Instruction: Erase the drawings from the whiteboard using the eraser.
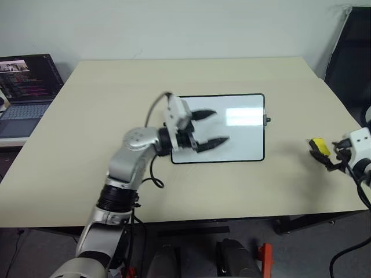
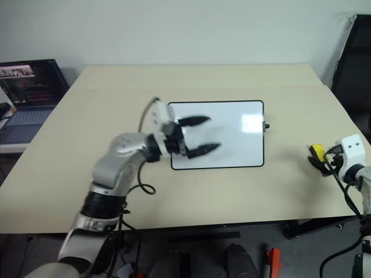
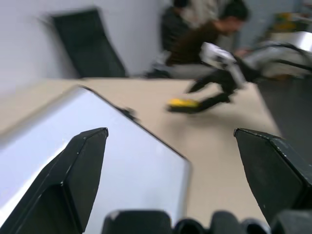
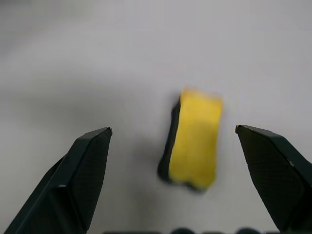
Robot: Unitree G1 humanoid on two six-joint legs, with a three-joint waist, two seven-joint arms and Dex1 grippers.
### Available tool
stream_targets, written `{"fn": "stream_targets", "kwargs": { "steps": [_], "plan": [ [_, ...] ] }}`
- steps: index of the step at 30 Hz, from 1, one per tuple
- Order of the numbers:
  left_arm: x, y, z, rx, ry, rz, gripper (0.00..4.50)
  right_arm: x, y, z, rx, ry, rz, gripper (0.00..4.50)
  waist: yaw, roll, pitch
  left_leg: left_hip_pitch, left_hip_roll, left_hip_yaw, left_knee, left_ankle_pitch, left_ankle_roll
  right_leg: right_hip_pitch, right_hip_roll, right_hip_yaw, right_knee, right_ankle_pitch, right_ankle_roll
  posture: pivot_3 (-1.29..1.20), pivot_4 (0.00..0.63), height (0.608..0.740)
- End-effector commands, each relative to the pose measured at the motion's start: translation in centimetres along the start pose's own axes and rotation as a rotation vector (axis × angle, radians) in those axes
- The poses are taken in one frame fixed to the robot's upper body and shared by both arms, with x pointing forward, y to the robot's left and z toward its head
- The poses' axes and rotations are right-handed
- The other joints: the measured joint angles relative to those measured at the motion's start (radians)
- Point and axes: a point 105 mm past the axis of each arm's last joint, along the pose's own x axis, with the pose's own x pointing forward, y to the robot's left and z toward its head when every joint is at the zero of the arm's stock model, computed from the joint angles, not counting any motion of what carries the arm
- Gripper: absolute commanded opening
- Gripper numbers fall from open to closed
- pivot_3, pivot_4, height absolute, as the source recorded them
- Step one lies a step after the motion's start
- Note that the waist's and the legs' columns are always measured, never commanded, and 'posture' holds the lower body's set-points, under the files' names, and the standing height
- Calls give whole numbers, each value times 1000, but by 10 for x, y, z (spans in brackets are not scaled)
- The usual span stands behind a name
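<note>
The whiteboard [image 1: 243,139] lies in the middle of the table, black-framed and glossy. No drawings show on its visible surface; the strip under my left gripper is hidden. My left gripper [image 1: 220,126] hovers open over the board's left part, fingers pointing right, nothing between them. The eraser [image 1: 319,146], a small yellow block with a dark underside, lies on the table to the right of the board. My right gripper [image 4: 173,128] is open just to the right of it, and the eraser [image 4: 195,144] sits between the spread fingers, touching neither.
An open laptop [image 1: 26,87] sits at the far left beside the table [image 1: 87,168]. A black chair [image 1: 351,52] stands at the right rear corner. A seated person [image 3: 204,39] shows beyond the table in the left wrist view.
</note>
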Motion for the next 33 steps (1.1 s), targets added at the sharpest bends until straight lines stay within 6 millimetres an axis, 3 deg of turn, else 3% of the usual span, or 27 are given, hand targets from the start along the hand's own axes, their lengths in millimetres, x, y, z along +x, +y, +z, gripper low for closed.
{"fn": "stream_targets", "kwargs": {
  "steps": [1, 6, 11, 15, 20, 25, 33],
  "plan": [
    [-40, 45, 14, 61, -11, 246, 4500, 3, 10, 53, 53, -269, -52, 4479, -5, 0, 0, 1, 0, 0, 0, 0, 0, 0, 0, 0, 0, 0, 0, 0, 150, 740],
    [-93, 87, -14, 99, 108, 546, 4500, 23, 35, 30, 121, -299, -61, 4479, 2, 0, 0, 2, 0, 0, -1, 0, 0, 1, 0, 0, 1, 0, 0, 0, 150, 740],
    [-123, 93, -50, 13, 127, 707, 4500, 37, 55, 12, 203, -330, -51, 4479, 25, 0, 0, -3, 0, 0, 0, 0, 0, -1, -1, -2, -1, 3, -5, 0, 150, 740],
    [-120, 88, -77, -32, 100, 827, 4500, 43, 64, -3, 232, -352, -63, 4479, 32, 0, 0, -3, 0, -1, 0, 0, 0, -1, -2, -3, -1, 3, -5, 0, 150, 740],
    [-114, 81, -109, -51, 112, 910, 4500, 52, 76, -9, 260, -377, -79, 4479, 28, 0, 0, -2, -1, -1, 0, 0, 0, -1, -2, -3, -1, 3, -5, 0, 150, 740],
    [-105, 76, -124, -33, 135, 896, 4500, 60, 81, -6, 293, -398, -126, 4479, 18, 0, 0, -1, 0, 0, 0, 0, 0, -1, -2, -2, 0, 3, -5, 0, 150, 740],
    [-116, 83, -152, -56, 180, 1034, 4500, 69, 98, -13, 343, -371, -122, 4479, 22, 0, 0, -1, -1, 0, -1, 0, 0, -1, -1, -2, 1, 3, -5, 0, 150, 740]
  ]
}}
